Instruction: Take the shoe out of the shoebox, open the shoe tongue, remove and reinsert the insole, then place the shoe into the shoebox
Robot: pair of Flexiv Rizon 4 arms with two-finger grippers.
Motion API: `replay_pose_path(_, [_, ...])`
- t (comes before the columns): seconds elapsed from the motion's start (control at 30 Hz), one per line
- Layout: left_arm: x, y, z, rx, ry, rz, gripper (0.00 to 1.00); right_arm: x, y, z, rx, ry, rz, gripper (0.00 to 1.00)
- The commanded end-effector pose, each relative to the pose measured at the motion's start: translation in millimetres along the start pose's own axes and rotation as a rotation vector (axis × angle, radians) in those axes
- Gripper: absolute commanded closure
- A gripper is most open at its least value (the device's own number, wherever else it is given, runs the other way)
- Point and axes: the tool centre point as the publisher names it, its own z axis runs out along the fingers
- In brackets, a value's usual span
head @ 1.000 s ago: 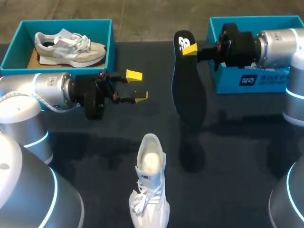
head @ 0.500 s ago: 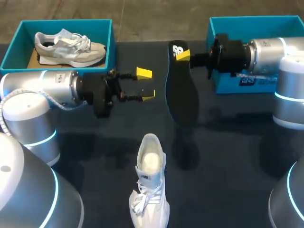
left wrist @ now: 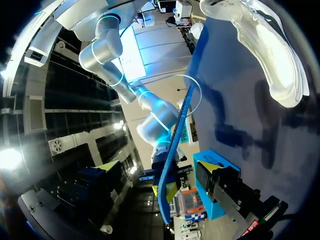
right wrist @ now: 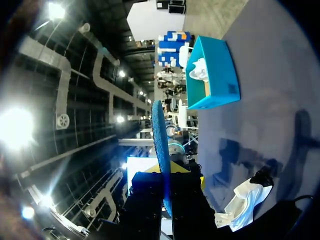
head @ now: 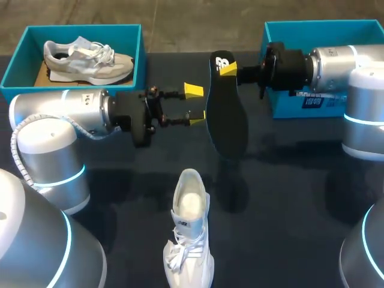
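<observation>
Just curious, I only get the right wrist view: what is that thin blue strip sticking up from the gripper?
Observer: An insole, edge-on; from above it is broad and black, in the right gripper.
Visitor: Is the other arm near?
Observer: Yes, the left gripper is open beside the insole; neither finger touches it.
Visitor: Where does it belong?
Observer: In the shoe, upright on the table, toe pointing away from the insole.

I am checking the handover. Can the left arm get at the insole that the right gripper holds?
Probably yes. The left gripper is open at the edge of the insole with nothing between them, and the right gripper grips only one end, so the middle looks free.
</observation>
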Motion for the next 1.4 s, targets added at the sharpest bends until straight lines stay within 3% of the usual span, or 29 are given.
replay_pose_path(0.03, [4.1,9.5,14.4,0.007,-0.006,-0.004,0.05,0.1,-0.5,0.8,-0.002,-0.001,0.0,1.0])
replay_pose_path(0.1, [4.3,10.9,18.5,0.01,-0.002,-0.003,0.12,0.1,-0.5,0.8,-0.002,-0.001,0.0,1.0])
replay_pose_path(0.2, [4.1,12.2,25.4,0.021,0.009,0.002,0.13,0.1,-0.5,0.8,-0.002,-0.001,0.0,1.0])
replay_pose_path(0.3, [4.8,13.6,30.5,0.025,0.015,0.004,0.28,0.1,-0.5,0.8,-0.002,-0.001,0.0,1.0])
replay_pose_path(0.4, [6.4,14.3,33.3,0.029,0.019,0.001,0.3,0.1,-0.5,0.8,-0.002,-0.001,0.0,1.0])
replay_pose_path(0.53, [10.1,14.5,33.9,0.035,0.022,-0.012,0.51,0.1,-0.5,0.8,-0.002,-0.001,0.0,1.0])
replay_pose_path(0.93, [12.6,15.4,42.3,0.056,0.024,-0.012,0.55,0.1,-0.5,0.8,-0.002,-0.001,0.0,1.0])
replay_pose_path(1.13, [8.1,16.9,44.6,0.058,0.023,-0.007,0.63,0.1,-0.5,0.8,-0.002,-0.001,0.0,1.0])
replay_pose_path(1.33, [7.1,16.4,45.0,0.058,0.023,-0.004,0.8,0.1,-0.5,0.8,-0.002,-0.001,0.0,1.0])
replay_pose_path(1.4, [7.1,16.4,45.1,0.059,0.024,-0.004,0.91,0.1,-0.5,0.8,-0.002,-0.001,0.0,1.0])
